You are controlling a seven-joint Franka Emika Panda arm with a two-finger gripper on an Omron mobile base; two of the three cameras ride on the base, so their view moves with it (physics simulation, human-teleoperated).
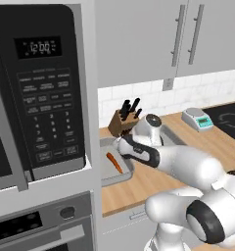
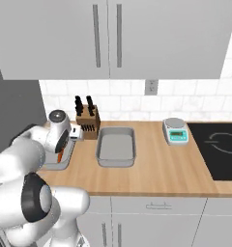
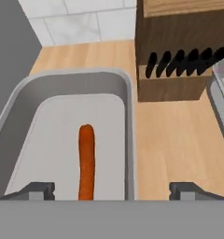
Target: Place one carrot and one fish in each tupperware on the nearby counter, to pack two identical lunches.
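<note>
Left of the knife block (image 3: 179, 51) on the table (image 2: 156, 173), one tupperware (image 3: 128, 116) holds a carrot (image 3: 86, 161). The fingers (image 3: 109, 189) hover over it, spread apart and released. The second tupperware (image 2: 116, 146) sits right of the block.

Two grey tupperware trays on the wooden counter (image 2: 152, 164) — left tray (image 3: 128, 121) holds an orange carrot (image 3: 86, 161), right tray (image 2: 116, 147) bare.

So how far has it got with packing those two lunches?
One carrot already lies in the tupperware by the knife block. The gripper hangs open just above that carrot, holding nothing. The second tupperware looks bare, so its carrot and both fish seem left to pack.
</note>
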